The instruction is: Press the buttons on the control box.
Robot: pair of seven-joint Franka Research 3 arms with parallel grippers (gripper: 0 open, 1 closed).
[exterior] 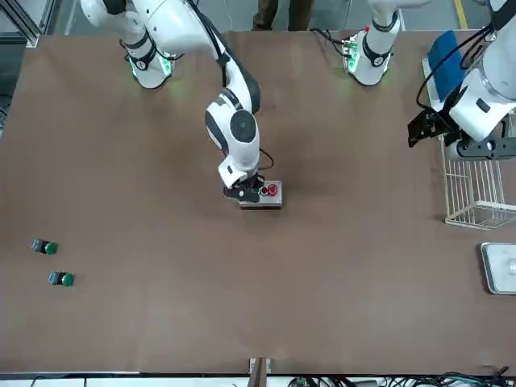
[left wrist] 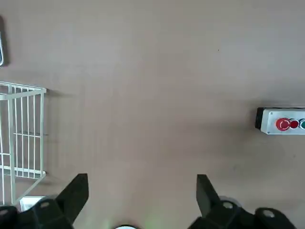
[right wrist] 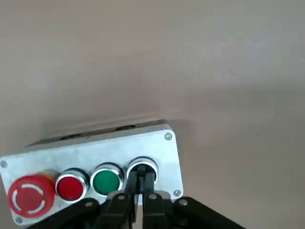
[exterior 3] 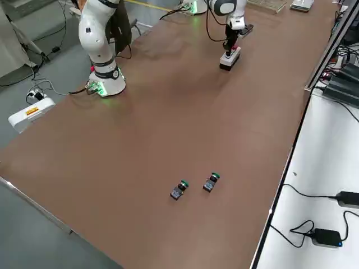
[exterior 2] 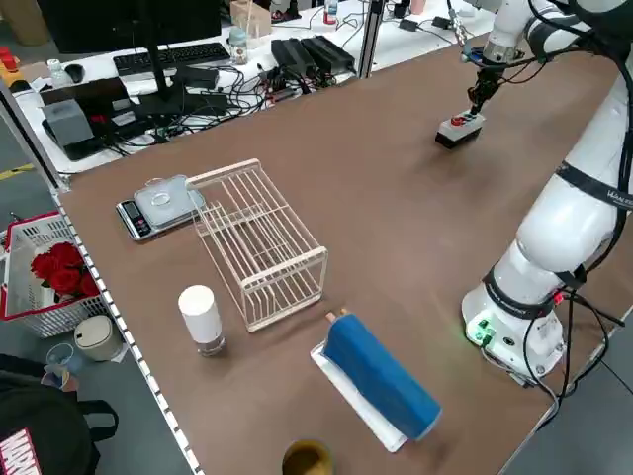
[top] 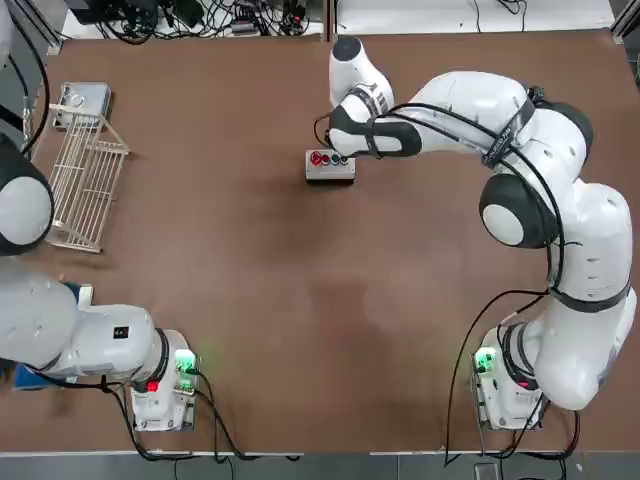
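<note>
The control box (right wrist: 95, 152), small and white on a dark base, lies in the far middle of the table (top: 328, 172) (exterior: 268, 201). Its buttons run in a row: a large red one (right wrist: 27, 195), a smaller red one (right wrist: 71, 185), a green one (right wrist: 106, 180) and a dark one (right wrist: 142, 167). My right gripper (right wrist: 138, 183) is shut, and its joined tips rest on the dark button at the end of the row. My left gripper (left wrist: 141, 191) is open and holds nothing, hovering high beside the wire rack, far from the box (left wrist: 281, 121).
A wire rack (top: 85, 190) and a grey metal box (top: 82, 100) stand at the far left. Two loose green-topped knobs (exterior: 44, 247) (exterior: 60, 279) lie on the robot's right side. A blue object (exterior 2: 381, 381) and a white cylinder (exterior 2: 201, 317) sit near the left arm's base.
</note>
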